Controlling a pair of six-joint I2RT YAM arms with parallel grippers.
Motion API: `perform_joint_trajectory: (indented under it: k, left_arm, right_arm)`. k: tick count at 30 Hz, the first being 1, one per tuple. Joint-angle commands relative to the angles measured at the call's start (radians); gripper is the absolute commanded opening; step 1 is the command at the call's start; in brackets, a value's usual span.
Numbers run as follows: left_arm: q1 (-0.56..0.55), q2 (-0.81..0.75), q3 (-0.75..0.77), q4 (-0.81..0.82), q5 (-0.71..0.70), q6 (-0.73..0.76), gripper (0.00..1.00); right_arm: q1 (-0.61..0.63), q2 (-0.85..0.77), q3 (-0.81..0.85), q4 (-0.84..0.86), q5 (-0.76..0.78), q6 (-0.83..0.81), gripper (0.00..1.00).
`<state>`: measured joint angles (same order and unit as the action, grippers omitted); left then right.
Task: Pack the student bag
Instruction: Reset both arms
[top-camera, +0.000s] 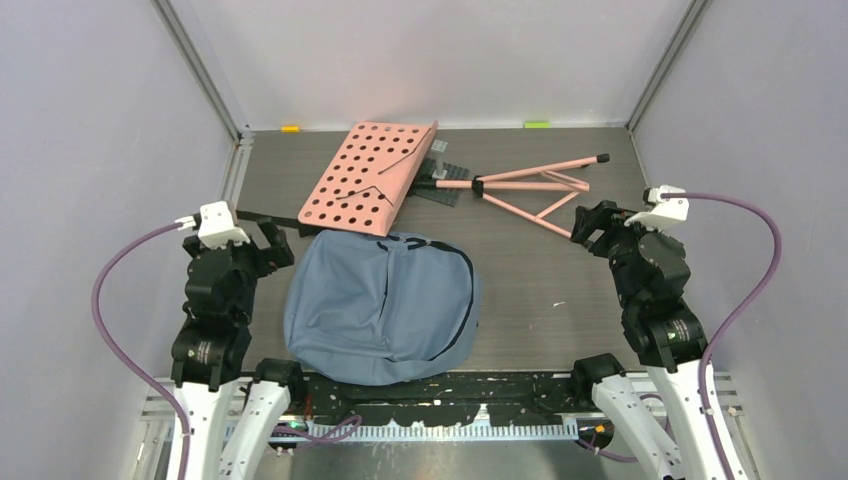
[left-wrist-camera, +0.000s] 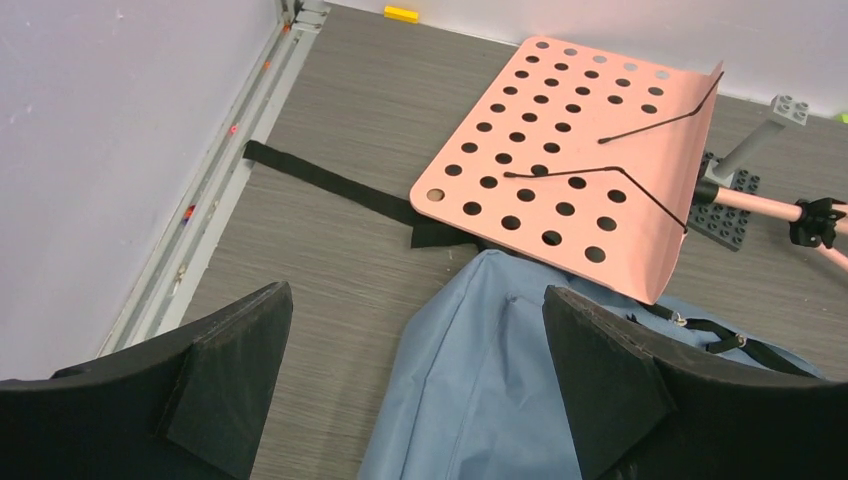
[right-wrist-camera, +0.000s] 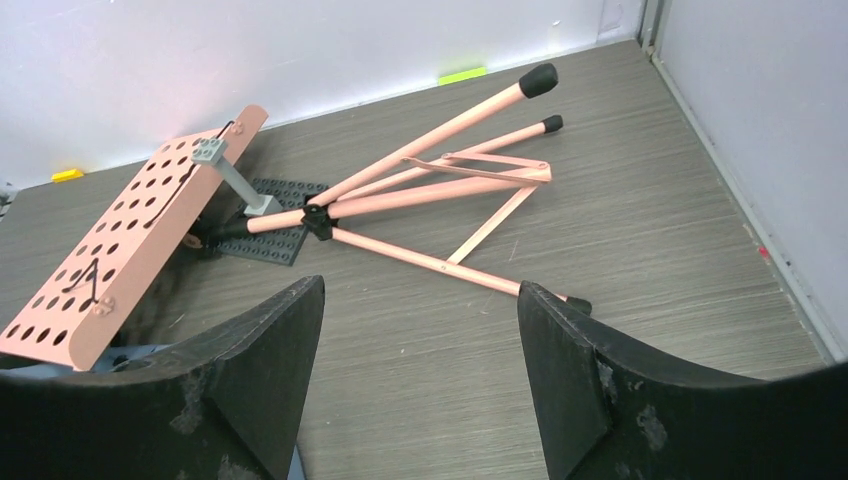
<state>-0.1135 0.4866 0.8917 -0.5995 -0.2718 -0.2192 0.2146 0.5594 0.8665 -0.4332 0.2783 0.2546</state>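
The soft dusty blue-grey fabric backpack lies flat at the near centre of the grey wood-grain surface. At its 12 o'clock, the pink perforated metal stand board overlaps its top edge, with the pink tripod legs splayed toward 2 o'clock. The left gripper, at the bag's 9 o'clock, stands wide and empty. The right gripper, at 3 o'clock, is also spread and empty. Tugging the limp bag would likely drag the board along. The long legs could snag the black strap. I cannot tell whether the zip is open.
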Motion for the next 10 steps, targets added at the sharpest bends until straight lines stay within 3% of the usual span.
perform_joint_trajectory:
  k: [1, 10]
  left_arm:
    - [0.004, 0.01, 0.004, 0.033, -0.021, 0.01, 1.0]
    - [0.003, 0.028, 0.003, 0.028, -0.026, 0.012, 1.0]
  right_arm:
    - [0.0, -0.015, -0.007, 0.071, 0.045, -0.036, 0.77]
    - [0.0, -0.016, 0.006, 0.055, 0.039, -0.038, 0.77]
